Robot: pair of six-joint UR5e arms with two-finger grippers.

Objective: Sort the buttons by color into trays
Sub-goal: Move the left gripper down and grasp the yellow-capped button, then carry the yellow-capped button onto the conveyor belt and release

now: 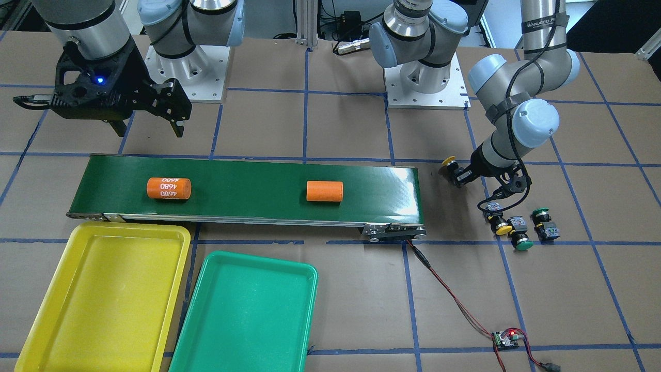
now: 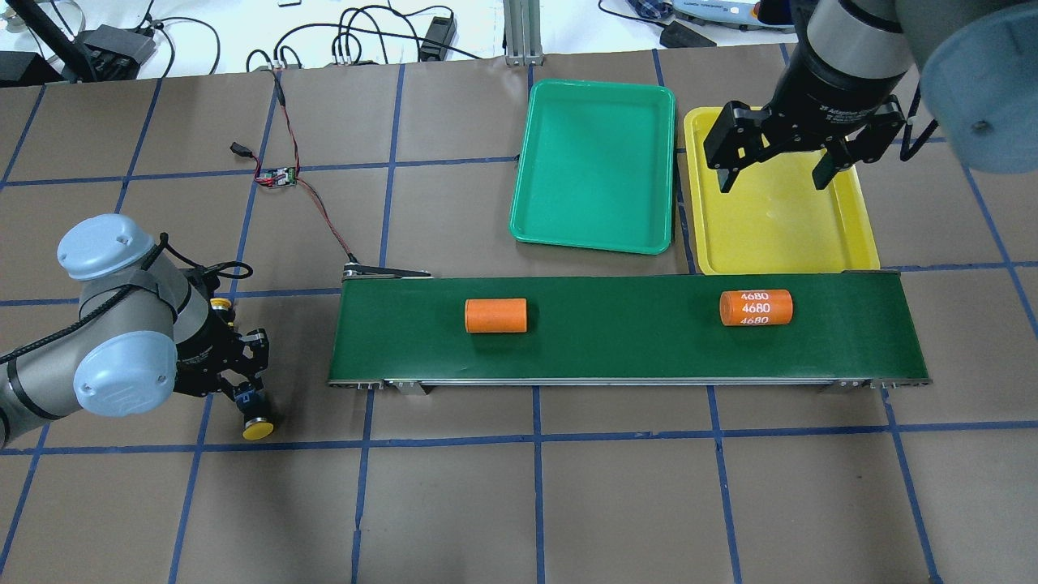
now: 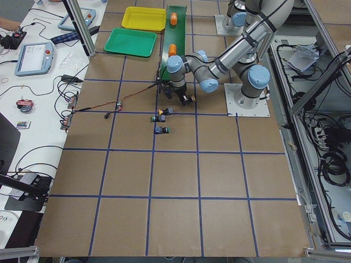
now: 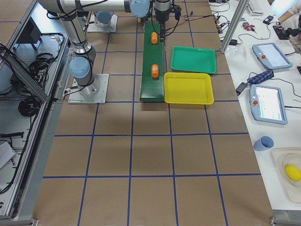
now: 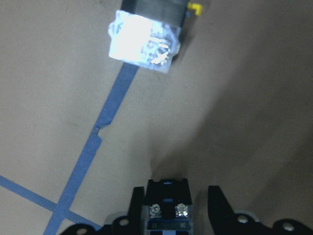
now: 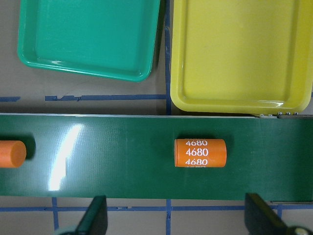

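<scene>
Found left hand (image 1: 461, 174) low over the counter (image 1: 330, 124), just off the conveyor belt's (image 1: 248, 192) end, at 3 o'clock from it in the front-facing view. Noted fingers (image 5: 138, 205) drawn in on the black block of a yellow button (image 1: 447, 165), cap pointing away from the front camera; in the left wrist view, block sits between both fingers, contact at the other finger hard to make out. Cannot tell whether that button touches the counter. Counted 3 more buttons lying on the counter at 5 o'clock from the left hand, close together in a short row: second yellow button (image 1: 498, 219), green button (image 1: 521, 237) just beside it, other green button (image 1: 542, 222) at the row's outer end. Found right hand (image 2: 774, 180) hanging above the belt's opposite end, fingers spread wide, nothing between them; in the overhead view, placed over the yellow tray (image 2: 851, 235). Logged yellow tray and green tray (image 2: 596, 162) side by side on the counter, at 12 o'clock from the belt in the overhead view, neither holding a button. Saw 2 orange cylinders (image 1: 169, 188) lying on the belt, well apart, 1 printed "4680". Spotted a small circuit board (image 1: 506, 338) wired to the belt's end by a red-black lead.
</scene>
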